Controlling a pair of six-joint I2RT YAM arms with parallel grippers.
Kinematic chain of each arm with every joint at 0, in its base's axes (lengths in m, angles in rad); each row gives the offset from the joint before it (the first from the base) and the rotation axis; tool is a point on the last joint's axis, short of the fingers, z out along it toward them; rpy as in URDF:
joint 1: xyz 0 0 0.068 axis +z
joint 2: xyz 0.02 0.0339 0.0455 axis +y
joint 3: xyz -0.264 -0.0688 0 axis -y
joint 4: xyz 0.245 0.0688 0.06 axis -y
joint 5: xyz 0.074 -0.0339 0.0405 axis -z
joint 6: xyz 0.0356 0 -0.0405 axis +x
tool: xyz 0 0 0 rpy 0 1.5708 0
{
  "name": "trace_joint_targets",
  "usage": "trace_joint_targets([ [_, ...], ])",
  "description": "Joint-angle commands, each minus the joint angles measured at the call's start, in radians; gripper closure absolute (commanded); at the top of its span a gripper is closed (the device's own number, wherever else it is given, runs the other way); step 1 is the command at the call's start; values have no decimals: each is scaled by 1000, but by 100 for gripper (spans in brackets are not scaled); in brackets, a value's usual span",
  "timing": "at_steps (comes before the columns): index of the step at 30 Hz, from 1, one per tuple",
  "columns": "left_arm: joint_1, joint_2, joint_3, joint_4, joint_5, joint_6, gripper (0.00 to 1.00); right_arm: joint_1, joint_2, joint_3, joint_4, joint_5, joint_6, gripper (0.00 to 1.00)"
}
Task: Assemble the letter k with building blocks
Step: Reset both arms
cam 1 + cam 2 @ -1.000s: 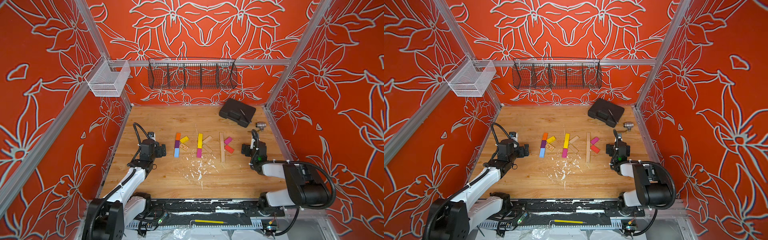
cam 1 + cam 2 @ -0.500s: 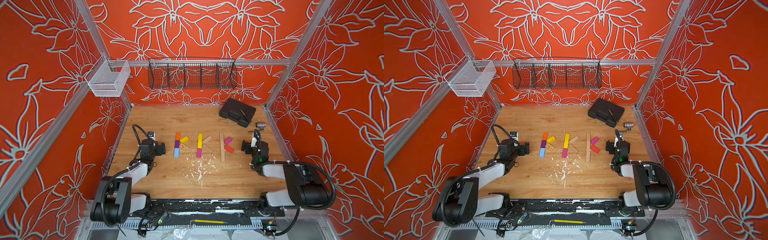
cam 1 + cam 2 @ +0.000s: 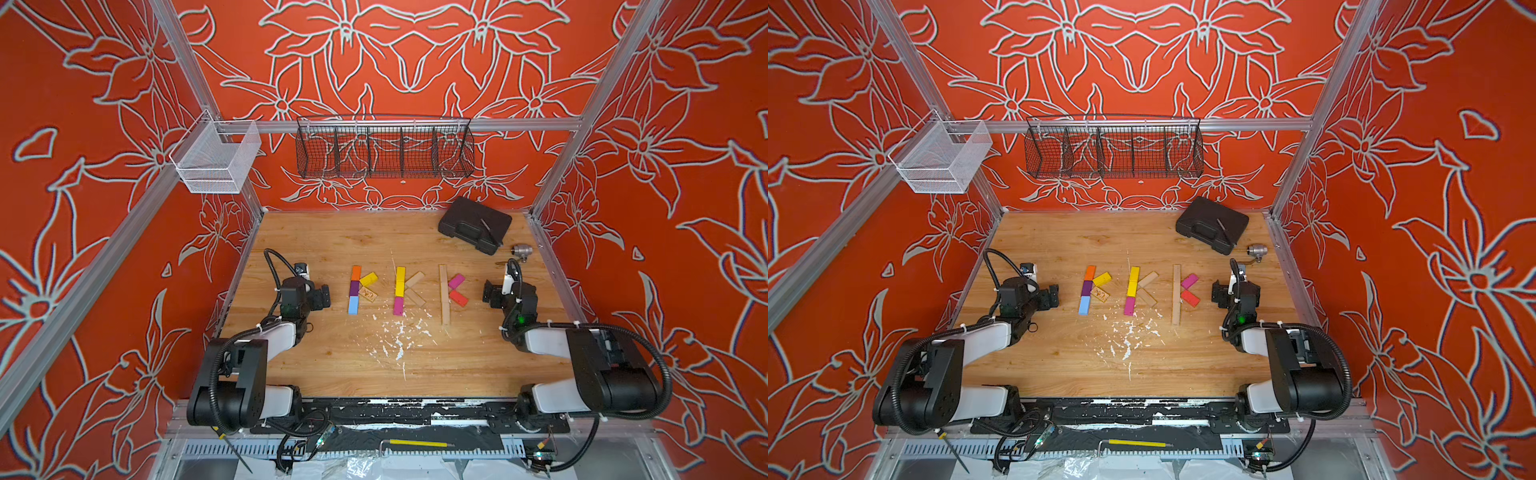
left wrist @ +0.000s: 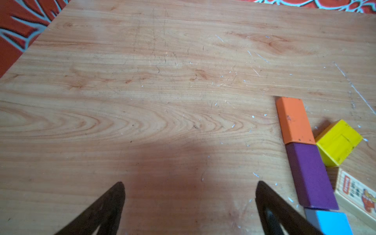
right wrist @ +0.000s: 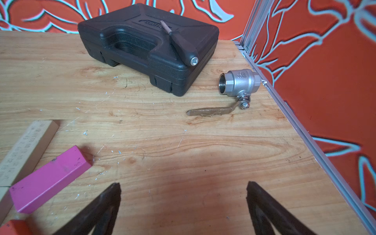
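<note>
Building blocks lie flat mid-table in three k shapes. The left one has an orange (image 3: 355, 273), purple (image 4: 311, 175) and light blue block (image 3: 353, 305) as its stem, with a yellow (image 4: 338, 142) and a printed block (image 3: 368, 294) as arms. The middle k's stem is yellow and magenta (image 3: 398, 305). The right k has a long plain stick (image 3: 444, 293), a magenta (image 5: 48, 179) and a red block (image 3: 458, 298). My left gripper (image 3: 323, 297) (image 4: 189, 187) is open and empty, left of them. My right gripper (image 3: 489, 293) (image 5: 183, 187) is open and empty, to their right.
A black plastic case (image 3: 473, 224) with a tool on it lies at the back right, a silver valve (image 5: 239, 82) beside it by the right rail. White flecks (image 3: 399, 336) dot the table in front of the blocks. Two wire baskets (image 3: 384, 145) hang on the walls.
The left arm has folded back toward its base while its gripper stayed near the same spot. The right arm and the blocks have hardly moved.
</note>
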Motion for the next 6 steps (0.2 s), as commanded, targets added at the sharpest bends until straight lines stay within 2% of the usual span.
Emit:
trace_joint_targets([
  [1, 4, -10, 12, 22, 11, 1, 3, 2, -2, 29, -9, -10, -1, 2],
  [6, 2, -10, 12, 22, 11, 1, 3, 1, -11, 16, 5, -13, -3, 2],
])
